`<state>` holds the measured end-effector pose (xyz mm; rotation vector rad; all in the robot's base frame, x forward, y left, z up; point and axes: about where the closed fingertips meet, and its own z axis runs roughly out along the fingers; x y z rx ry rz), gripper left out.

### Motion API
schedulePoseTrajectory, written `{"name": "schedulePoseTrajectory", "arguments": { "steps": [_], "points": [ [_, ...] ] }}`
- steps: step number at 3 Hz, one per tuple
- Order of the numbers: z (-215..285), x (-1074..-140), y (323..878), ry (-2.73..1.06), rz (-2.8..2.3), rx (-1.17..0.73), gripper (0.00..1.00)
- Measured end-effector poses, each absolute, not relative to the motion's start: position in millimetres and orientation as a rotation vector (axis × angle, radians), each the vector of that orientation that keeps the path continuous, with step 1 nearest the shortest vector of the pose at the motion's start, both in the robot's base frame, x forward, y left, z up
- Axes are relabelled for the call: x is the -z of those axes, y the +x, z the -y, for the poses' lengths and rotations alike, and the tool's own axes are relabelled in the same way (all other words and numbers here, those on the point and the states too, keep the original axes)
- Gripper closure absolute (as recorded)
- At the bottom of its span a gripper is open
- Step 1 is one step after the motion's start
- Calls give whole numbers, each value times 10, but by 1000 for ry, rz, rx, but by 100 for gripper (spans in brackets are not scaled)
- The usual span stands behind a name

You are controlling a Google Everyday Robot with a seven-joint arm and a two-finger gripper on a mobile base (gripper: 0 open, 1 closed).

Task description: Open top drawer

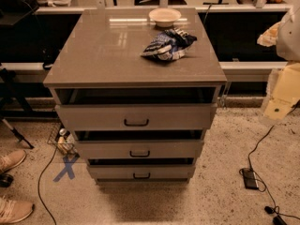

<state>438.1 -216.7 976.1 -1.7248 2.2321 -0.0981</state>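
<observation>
Pale and blurred, the gripper (281,95) sits at the far right edge of the view, off the right side of the cabinet (103,50) and well apart from every drawer. Whether it is apart or together cannot be told.

The top drawer (93,117) is the uppermost of three in the grey cabinet at the centre of the view. Its front stands forward of the frame, with a dark gap between it and the cabinet's top slab. A small black handle (136,122) sits at the middle of its front, with nothing touching it.

Below it are the middle drawer (103,150) and the bottom drawer (108,172), each with a similar black handle and a dark gap above its front.

On the cabinet's top, a pale bowl (165,16) rests near the back edge, and a crumpled blue-and-white bag (168,45) lies just in front of it, to the right of centre.

On the speckled floor (225,200), a blue tape cross (65,168) lies left of the cabinet, two shoes (11,159) show at the left edge, and a black power block (249,178) with its cable lies to the right.
</observation>
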Motion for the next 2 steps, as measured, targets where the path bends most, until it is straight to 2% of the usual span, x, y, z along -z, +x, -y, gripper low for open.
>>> {"name": "schedulePoseTrajectory", "arguments": {
  "steps": [2],
  "points": [
    [2140, -9504, 4453, -1727, -2228, 125, 0]
  ]
}}
